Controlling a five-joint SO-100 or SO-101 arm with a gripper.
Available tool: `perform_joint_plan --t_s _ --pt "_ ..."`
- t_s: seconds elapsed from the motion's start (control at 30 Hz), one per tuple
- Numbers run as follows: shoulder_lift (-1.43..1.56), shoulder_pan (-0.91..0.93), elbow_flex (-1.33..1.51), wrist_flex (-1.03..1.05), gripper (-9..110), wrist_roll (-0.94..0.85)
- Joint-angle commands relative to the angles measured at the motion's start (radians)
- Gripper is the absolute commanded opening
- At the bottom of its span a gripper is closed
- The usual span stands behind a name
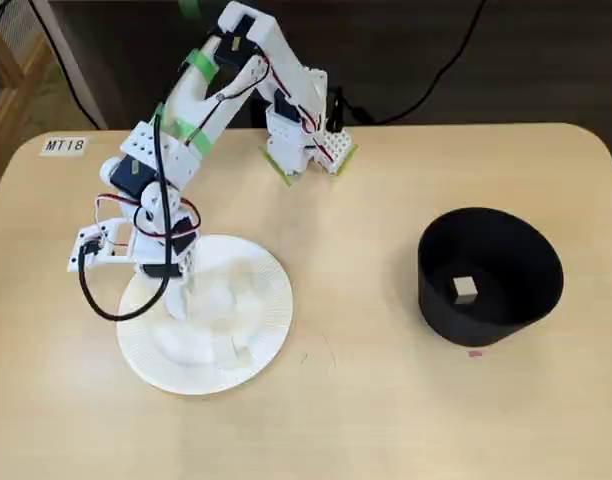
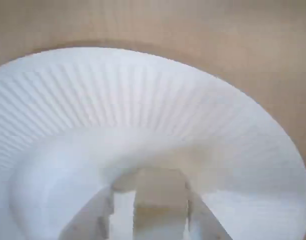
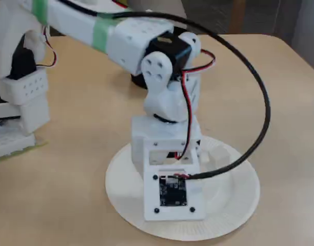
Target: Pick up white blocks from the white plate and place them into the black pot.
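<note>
The white plate (image 1: 271,270) lies at the table's left with several white blocks (image 1: 251,303) on it, hard to tell from the plate. My gripper (image 1: 186,300) reaches down onto the plate's left half. In the wrist view a cream block (image 2: 160,197) sits between my fingers (image 2: 203,220) on the plate (image 2: 143,90). It is against the right finger, with a narrow gap on its left. The black pot (image 1: 486,320) stands at the right, far from the gripper, with one block (image 1: 465,289) inside. In a fixed view the camera mount (image 3: 172,192) hides the fingertips over the plate (image 3: 234,205).
The arm's base (image 1: 306,150) stands at the table's back edge with black cables behind it. A label reading MT18 (image 1: 64,145) is stuck at the back left. A small pink mark (image 1: 475,352) lies just in front of the pot.
</note>
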Motion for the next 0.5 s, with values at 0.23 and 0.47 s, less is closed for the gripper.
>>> perform_joint_plan --t_s 0.23,0.47 --pt "0.091 -0.034 -0.038 -0.049 -2 0.121" --pt "0.525 -0.192 -0.015 -0.295 -2 0.394"
